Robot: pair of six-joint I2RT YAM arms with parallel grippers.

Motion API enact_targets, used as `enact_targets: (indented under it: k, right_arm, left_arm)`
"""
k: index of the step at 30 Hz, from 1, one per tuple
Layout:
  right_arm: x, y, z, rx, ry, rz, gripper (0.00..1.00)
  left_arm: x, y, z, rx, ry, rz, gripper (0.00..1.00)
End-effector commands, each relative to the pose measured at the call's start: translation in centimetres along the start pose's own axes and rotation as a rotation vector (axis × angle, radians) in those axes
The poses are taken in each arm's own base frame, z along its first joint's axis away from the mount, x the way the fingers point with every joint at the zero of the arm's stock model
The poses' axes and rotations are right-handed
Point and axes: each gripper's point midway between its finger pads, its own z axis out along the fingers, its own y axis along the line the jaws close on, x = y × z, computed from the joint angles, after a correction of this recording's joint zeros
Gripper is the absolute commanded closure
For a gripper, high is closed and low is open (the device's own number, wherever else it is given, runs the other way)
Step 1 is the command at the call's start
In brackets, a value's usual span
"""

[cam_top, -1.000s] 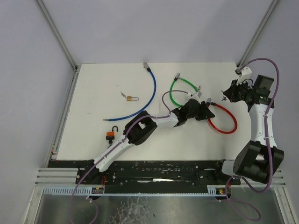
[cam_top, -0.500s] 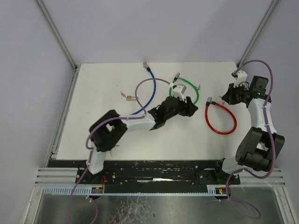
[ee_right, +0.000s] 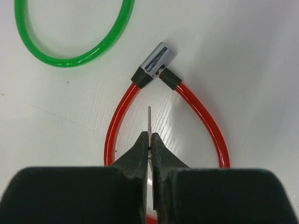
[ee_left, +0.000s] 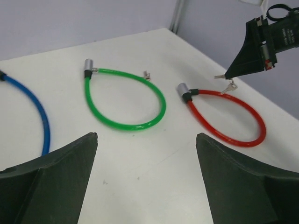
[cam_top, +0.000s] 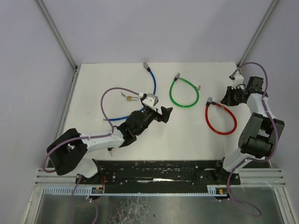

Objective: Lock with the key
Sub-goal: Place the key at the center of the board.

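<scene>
Putting the key down is our concern. Our left pincer point(ee_left: 145, 140) hangs wide open and empty over the white counter point(cam_top: 93, 93). At far right, our right pincer point(ee_right: 149, 136) pinches the small silver key point(ee_right: 149, 120) above the red cable lock point(ee_right: 203, 116). We should lower the key to the counter and release it.

Both arms are built alike: white link shells joined by bulky black joint housings. A purple cable point(cam_top: 117, 88) loops loosely off the left arm point(cam_top: 100, 139), and a matching one loops off the right arm point(cam_top: 261, 107). The left gripper point(ee_left: 145, 140) has broad, matte black wedge fingers point(ee_left: 51, 182) (plain, unmarked faces). The right gripper point(ee_right: 149, 137) is black too, tapering to thin points.
</scene>
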Motion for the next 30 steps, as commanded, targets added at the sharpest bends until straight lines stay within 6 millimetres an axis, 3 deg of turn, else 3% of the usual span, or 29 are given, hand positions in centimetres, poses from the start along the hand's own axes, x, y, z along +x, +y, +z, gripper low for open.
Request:
enact_targets:
  k: [1, 8, 11, 15, 19, 24, 30]
  right_arm:
    - [-0.1, -1.7, 1.0, 0.025, 0.031, 0.004, 0.93]
    - [2.1, -3.4, 3.0, 0.045, 0.116, 0.048, 0.9]
    - [2.2, -3.9, 3.2, 0.063, 0.129, 0.054, 0.79]
    - [1.5, -3.9, 2.4, 0.084, 0.115, 0.036, 0.61]
    - [-0.9, -3.1, 0.3, 0.103, 0.04, -0.011, 0.58]
    - [-5.2, 2.1, -3.6, -0.031, -0.143, -0.072, 0.58]
    - [-9.9, 12.5, -7.8, -0.339, -0.307, -0.155, 0.57]
  left_arm:
    - [-0.8, 2.3, -1.5, -0.084, -0.037, 0.082, 0.14]
    - [0.4, 3.3, -2.9, -0.111, 0.033, 0.13, 0.12]
    - [0.5, 3.6, -3.3, -0.122, 0.045, 0.14, 0.11]
    - [0.6, 4.0, -3.9, -0.135, 0.057, 0.143, 0.11]
    - [0.5, 4.1, -4.3, -0.138, 0.071, 0.139, 0.11]
    - [0.4, 4.2, -5.0, -0.144, 0.086, 0.131, 0.11]
    - [0.9, 5.0, -5.4, -0.169, 0.121, 0.121, 0.11]
